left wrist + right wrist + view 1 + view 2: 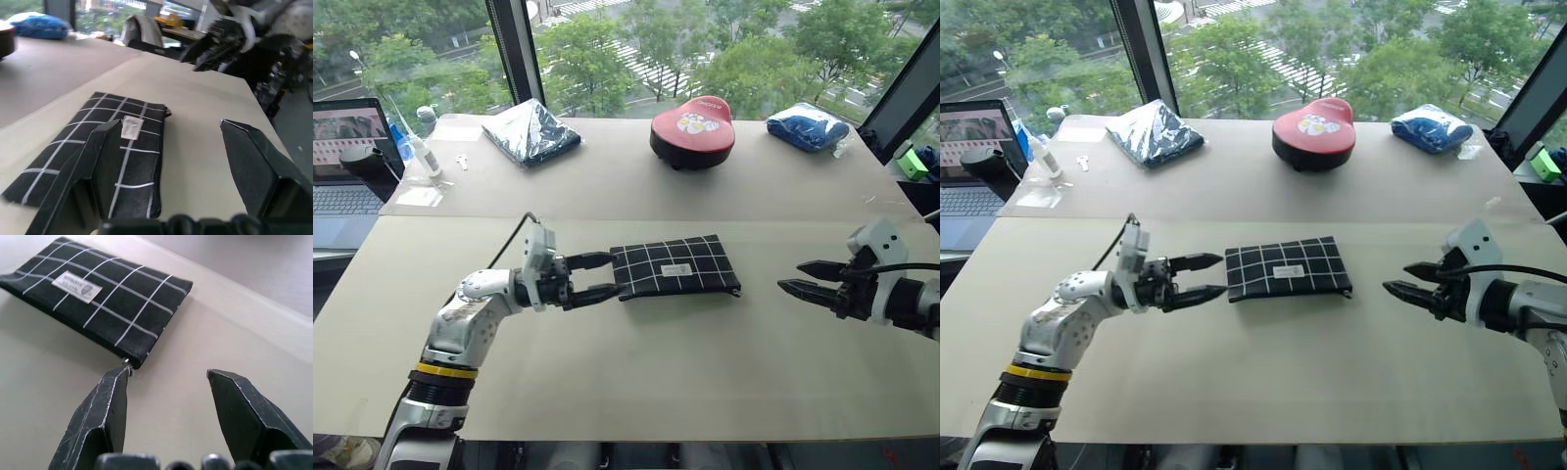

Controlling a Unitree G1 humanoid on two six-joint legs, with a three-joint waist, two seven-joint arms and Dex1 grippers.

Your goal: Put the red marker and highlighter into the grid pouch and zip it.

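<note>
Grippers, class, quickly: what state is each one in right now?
Left gripper: open, holding nothing, at the end of the grid pouch.
Right gripper: open, empty, apart from the pouch.

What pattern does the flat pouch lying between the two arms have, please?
The grid pouch is black with white grid lines, clearest in the right wrist view.

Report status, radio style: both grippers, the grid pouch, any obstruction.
Left gripper open at pouch's end. Right gripper open, apart. Grid pouch flat on table. Nothing in the way.

Silver-white arms, black gripper (607,277) fingers — yellow band, blk cable.
</note>
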